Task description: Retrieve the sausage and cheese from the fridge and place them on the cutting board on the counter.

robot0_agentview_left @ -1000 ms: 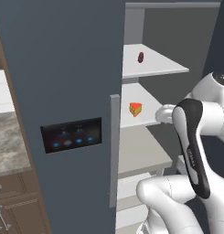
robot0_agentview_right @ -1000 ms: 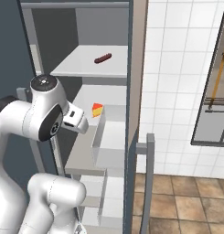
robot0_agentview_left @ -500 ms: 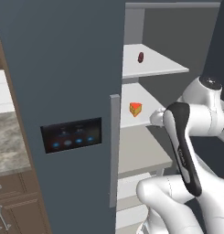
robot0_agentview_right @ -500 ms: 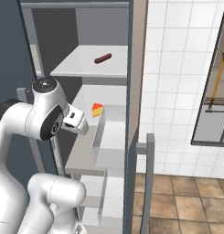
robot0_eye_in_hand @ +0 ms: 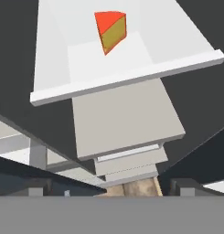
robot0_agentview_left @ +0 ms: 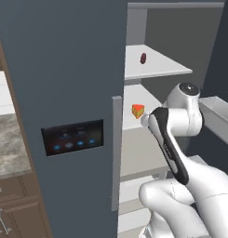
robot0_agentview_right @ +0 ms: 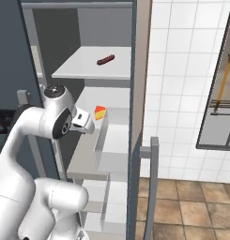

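Note:
The fridge [robot0_agentview_left: 64, 69] stands with its right door open, showing white shelves. On the upper shelf lies the dark red sausage [robot0_agentview_left: 143, 58] [robot0_agentview_right: 105, 60]. One shelf lower sits the yellow-orange cheese [robot0_agentview_left: 137, 110] [robot0_agentview_right: 100, 112] [robot0_eye_in_hand: 111, 31] with its red rind. My gripper [robot0_agentview_right: 89, 126] [robot0_eye_in_hand: 112, 188] hangs just in front of that shelf's edge, a short way from the cheese, open, with nothing between its widely spread fingertips [robot0_eye_in_hand: 38, 187]. The marble counter [robot0_agentview_left: 8, 144] shows at the far left. The cutting board is out of view.
The open fridge door with its grey bar handle [robot0_agentview_right: 154, 178] stands to my right, its door bin [robot0_agentview_left: 217, 111] close to the arm. A white tiled wall [robot0_agentview_right: 177, 70] and a window [robot0_agentview_right: 224, 84] lie beyond. Lower shelves [robot0_eye_in_hand: 125, 123] sit beneath the cheese shelf.
The arm has leaned in toward the fridge, bringing the hand a little closer to the cheese shelf. The jaws stay wide apart.

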{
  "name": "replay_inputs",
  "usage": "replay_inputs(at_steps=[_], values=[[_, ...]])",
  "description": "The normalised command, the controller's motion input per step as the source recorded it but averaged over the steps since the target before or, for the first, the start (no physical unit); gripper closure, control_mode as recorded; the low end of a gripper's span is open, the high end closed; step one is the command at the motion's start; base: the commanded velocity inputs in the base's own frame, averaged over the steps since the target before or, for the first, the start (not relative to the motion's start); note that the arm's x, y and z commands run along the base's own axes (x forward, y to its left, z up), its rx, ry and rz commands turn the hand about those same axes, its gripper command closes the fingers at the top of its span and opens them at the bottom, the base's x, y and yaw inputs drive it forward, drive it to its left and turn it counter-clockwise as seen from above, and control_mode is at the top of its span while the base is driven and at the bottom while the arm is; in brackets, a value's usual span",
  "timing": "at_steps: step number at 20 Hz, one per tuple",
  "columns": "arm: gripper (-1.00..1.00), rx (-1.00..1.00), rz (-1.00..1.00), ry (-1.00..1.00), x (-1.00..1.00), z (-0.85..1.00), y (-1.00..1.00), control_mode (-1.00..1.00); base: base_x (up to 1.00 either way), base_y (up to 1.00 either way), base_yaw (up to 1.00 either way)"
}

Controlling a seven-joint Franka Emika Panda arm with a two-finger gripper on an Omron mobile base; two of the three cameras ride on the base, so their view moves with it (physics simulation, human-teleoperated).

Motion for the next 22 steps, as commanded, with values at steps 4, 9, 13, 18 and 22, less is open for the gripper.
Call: replay_inputs(at_steps=[4,9,13,18,22], values=[[-1.0,-0.01,0.0,0.0,0.86,-0.2,0.0,-1.0,0.0,0.0,0.0],[-1.0,0.0,0.0,0.0,0.87,-0.15,0.0,-1.0,0.0,0.0,0.0],[-1.0,0.0,0.0,0.0,0.86,-0.14,0.0,-1.0,0.0,0.0,0.0],[-1.0,-0.02,0.0,0.0,0.7,-0.29,-0.07,-1.0,0.0,0.0,0.0],[-1.0,0.0,0.0,0.0,0.63,-0.13,-0.1,-1.0,0.0,0.0,0.0]])
